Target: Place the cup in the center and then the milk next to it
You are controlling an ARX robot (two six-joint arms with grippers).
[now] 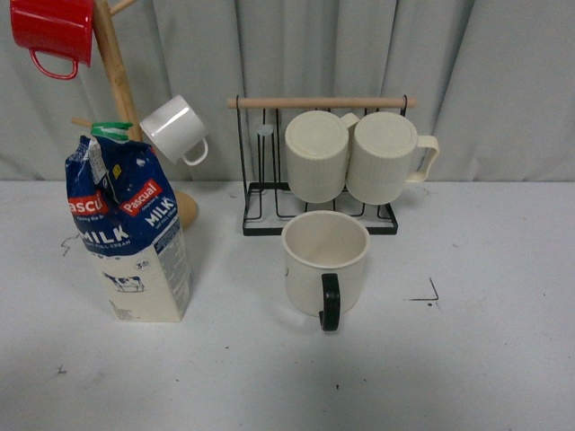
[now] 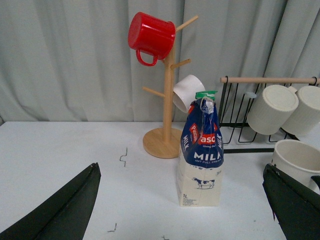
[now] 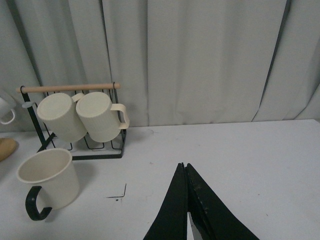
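Note:
The cup (image 1: 325, 260), a wide cream-white mug with a black handle facing the front, stands upright near the middle of the table, just in front of the black wire rack. It also shows in the right wrist view (image 3: 50, 180) and at the edge of the left wrist view (image 2: 300, 159). The milk (image 1: 130, 229), a blue and cream carton with a green cap, stands upright at the left. The left wrist view shows the milk (image 2: 201, 155) straight ahead between the wide-open fingers of my left gripper (image 2: 182, 200). My right gripper (image 3: 184, 167) is shut and empty, over bare table right of the cup.
A black wire rack (image 1: 319, 220) with a wooden bar holds two ribbed cream mugs (image 1: 359, 154) behind the cup. A wooden mug tree (image 1: 117, 81) behind the milk carries a red mug (image 1: 52, 31) and a small white mug (image 1: 175, 128). Grey curtain at the back.

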